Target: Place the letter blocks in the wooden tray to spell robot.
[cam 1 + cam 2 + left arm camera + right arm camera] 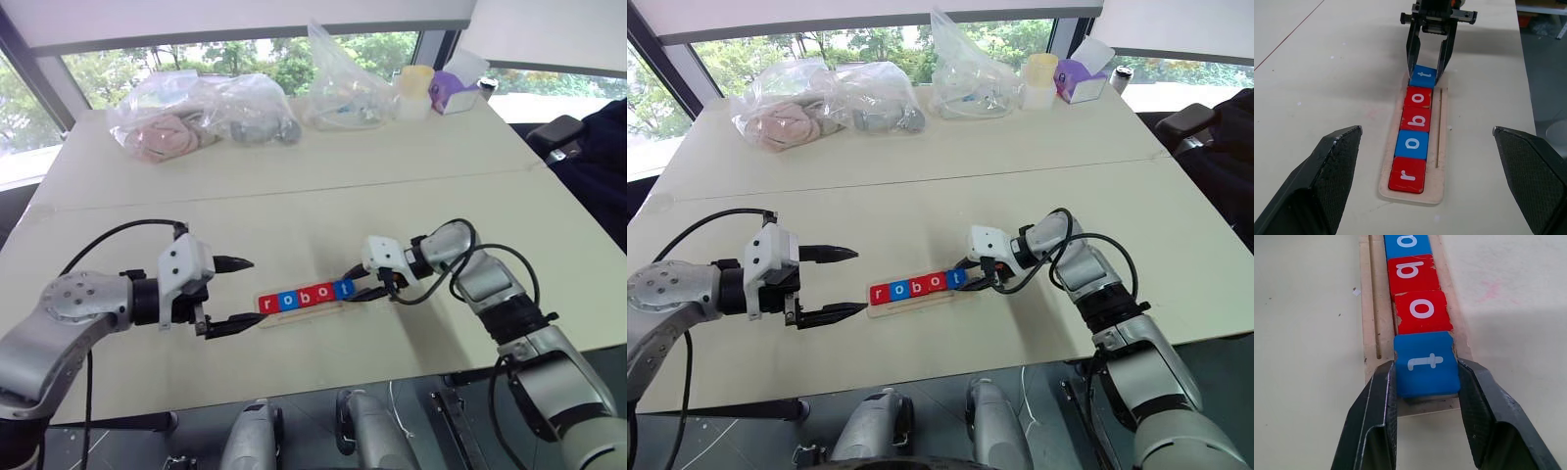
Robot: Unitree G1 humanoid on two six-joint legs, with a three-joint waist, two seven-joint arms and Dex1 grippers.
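Left eye view: we see the wooden tray point(299, 311) lying on the cream table point(294, 196), with the five letter blocks point(305, 297) in a row on it reading r-o-b-o-t. Our left gripper point(230, 294) hovers just off the tray's "r" end, fingers spread wide and empty. Our right gripper point(361, 285) sits at the "t" end. Plastic bags point(201, 113) lie close together at the far edge.

Left wrist view: the word runs red "r" block point(1408, 175), blue, red, red, then the blue "t" block point(1423, 76), which sits between the right gripper's fingers point(1411, 54).

Right wrist view: the fingers point(1376, 416) flank the "t" block point(1426, 364) closely; whether they grip it or have just let go, we cannot tell. The block lies flat on the tray point(1368, 308), touching the red "o" block point(1422, 311).

Judgement: the last placement is in hand. Next move calls for opening fully and backing straight out without nudging the row.
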